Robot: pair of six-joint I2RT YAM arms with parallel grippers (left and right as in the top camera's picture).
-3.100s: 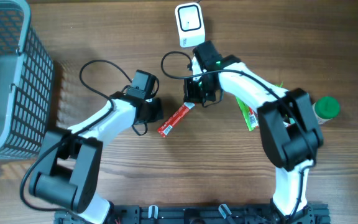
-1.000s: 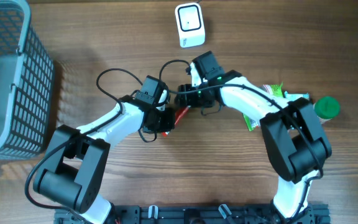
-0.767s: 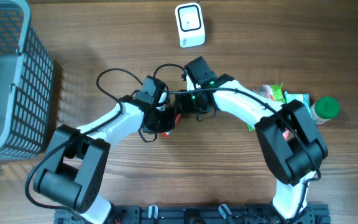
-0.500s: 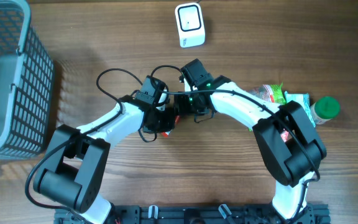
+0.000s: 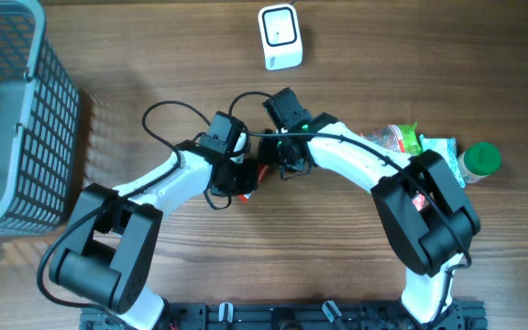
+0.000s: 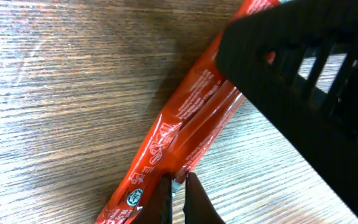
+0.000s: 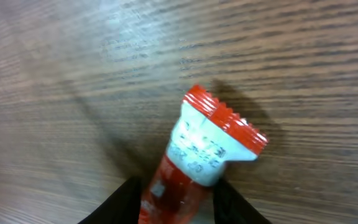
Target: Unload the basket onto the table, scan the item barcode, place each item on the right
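Wood table (image 5: 383,55), L tool (image 6: 178,193) pinching red sachet (image 6: 191,124), R tool (image 7: 176,200) straddling its end, grip unclear.

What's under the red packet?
The red packet lies on the wooden table. The spot right beneath it is covered, so anything else there can't be seen.

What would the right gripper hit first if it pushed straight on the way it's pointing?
The red packet: it lies between the fingers of the right gripper, crimped end just ahead. Beyond it comes the wooden table, though depth is unclear.
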